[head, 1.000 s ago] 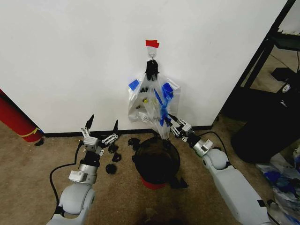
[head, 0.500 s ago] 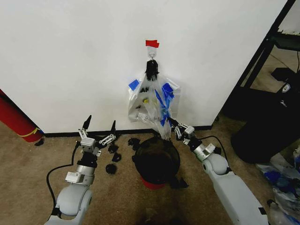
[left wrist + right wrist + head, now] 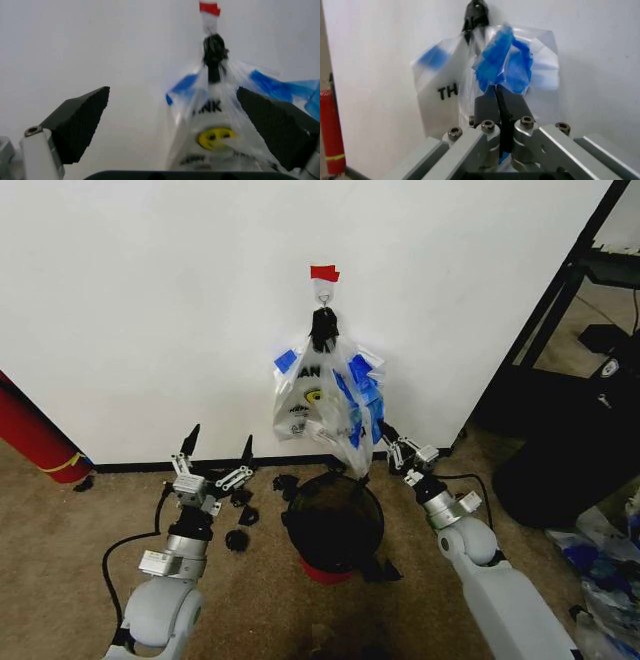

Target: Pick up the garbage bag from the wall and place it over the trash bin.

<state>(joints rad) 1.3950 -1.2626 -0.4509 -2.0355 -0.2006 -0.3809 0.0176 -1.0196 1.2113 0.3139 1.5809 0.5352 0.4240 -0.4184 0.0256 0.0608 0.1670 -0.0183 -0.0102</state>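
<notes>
White wall [image 3: 150, 300] fills most of what we see, meeting brown carpet [image 3: 60, 520] at a black baseboard. High on it we find a small hook under a red tape piece [image 3: 324, 273], and from a black clip [image 3: 323, 328] on that hook the garbage bag [image 3: 325, 395] hangs straight down, its long axis vertical, blue tape patches along its upper folds. Directly below its lower tip stands the trash bin [image 3: 333, 525], red outside and black inside, mouth up. Our right gripper [image 3: 388, 436] is just beside the bag's lower right edge, and in the right wrist view its pads are pressed together with a blue-taped fold rising right at their tips, so we judge it pinched on the bag. Our left gripper [image 3: 218, 448] waits with jaws spread, lower and well to the left, with the bag ahead and above it. We judge the right arm nearer; freeing the bag means lifting upward toward the hook.
</notes>
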